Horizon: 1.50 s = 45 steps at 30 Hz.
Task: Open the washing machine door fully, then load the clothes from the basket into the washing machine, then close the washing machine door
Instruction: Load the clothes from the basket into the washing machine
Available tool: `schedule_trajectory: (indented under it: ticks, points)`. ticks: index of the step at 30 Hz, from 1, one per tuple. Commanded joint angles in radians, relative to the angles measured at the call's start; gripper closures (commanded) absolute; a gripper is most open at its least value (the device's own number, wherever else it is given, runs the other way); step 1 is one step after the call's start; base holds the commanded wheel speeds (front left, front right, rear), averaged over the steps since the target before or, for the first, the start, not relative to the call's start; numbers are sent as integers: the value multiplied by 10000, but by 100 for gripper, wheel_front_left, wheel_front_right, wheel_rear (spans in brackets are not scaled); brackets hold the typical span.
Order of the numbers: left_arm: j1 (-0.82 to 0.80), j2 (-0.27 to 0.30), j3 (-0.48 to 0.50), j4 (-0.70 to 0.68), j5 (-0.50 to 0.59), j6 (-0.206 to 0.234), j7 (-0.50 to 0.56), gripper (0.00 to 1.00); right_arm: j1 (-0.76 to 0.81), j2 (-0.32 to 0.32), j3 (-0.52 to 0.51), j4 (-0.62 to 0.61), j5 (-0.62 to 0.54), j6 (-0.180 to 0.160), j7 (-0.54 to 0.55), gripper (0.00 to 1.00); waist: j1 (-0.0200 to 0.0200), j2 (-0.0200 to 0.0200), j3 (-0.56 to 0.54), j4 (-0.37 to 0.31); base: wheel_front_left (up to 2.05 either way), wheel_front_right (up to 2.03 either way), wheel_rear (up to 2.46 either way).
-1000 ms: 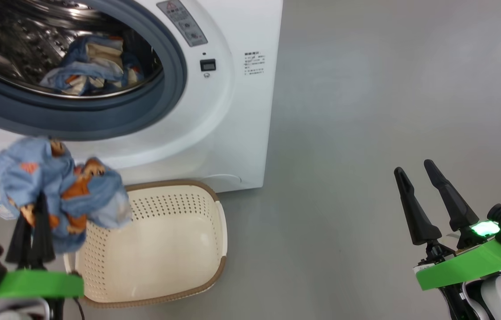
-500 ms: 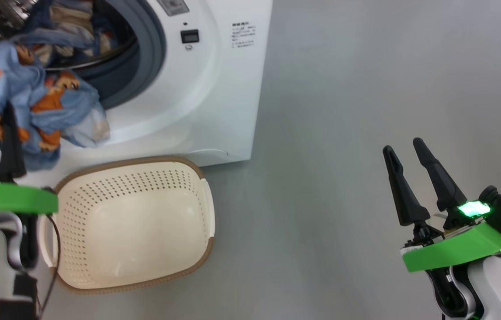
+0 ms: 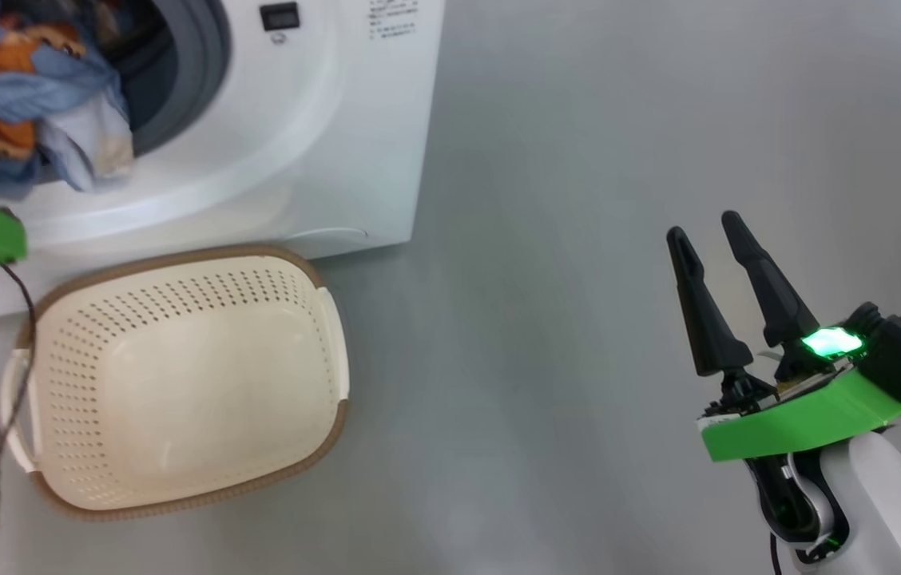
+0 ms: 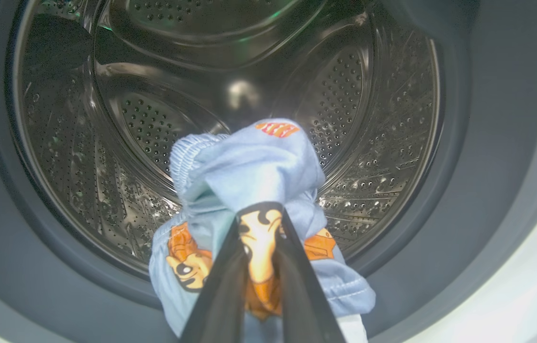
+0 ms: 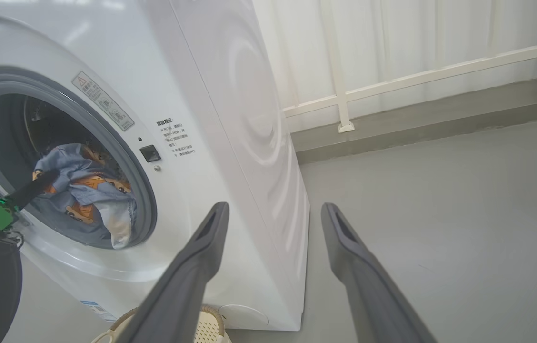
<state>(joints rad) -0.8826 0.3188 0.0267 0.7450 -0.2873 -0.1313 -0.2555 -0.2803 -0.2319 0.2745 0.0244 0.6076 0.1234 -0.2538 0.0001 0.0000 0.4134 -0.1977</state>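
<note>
The left claw [image 4: 260, 216] is pressed together on a bundle of the clothes [image 4: 249, 162], its two dark fingers pinching a fold of light-blue fabric printed with orange-brown faces. The bundle bulges up over the fingertips and hangs down on both sides of them. Claw and bundle are at the mouth of the washing machine [image 3: 339, 120], in front of the perforated steel drum [image 4: 154, 119]. In the right wrist view the fabric sits inside the ring of the grey gasket [image 5: 147, 190], with a pale corner drooping towards the gasket's lower lip. I cannot tell whether the cloth touches the drum. The basket [image 3: 179, 319] stands on the floor [image 3: 578, 239] just in front of the machine, below the opening, its bare cream bottom showing. The right claw [image 3: 702, 224] is spread wide, fingers pointing up the head view, over the grey floor and well apart from machine, basket and clothes
</note>
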Motion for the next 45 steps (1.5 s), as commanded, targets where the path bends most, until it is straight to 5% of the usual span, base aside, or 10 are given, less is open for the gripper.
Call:
schedule_trajectory:
  ticks: [1,27,45]
  points:
    - [-478,585,167,46,166,19,-63,100,-158,-35,205,-248,-113,73,-80,0,-1,0,343,-246,0,0,0]
    - [-4279,1812,-299,4028,903,295,-63,100,-774,612,1063,-189,-78,73,-80,0,-1,0,1570,-1505,0,0,0]
    - [-4163,2260,394,1334,1146,758,-63,100,-1009,700,1219,-352,-145,73,-80,0,-1,0,2305,-1847,0,0,0]
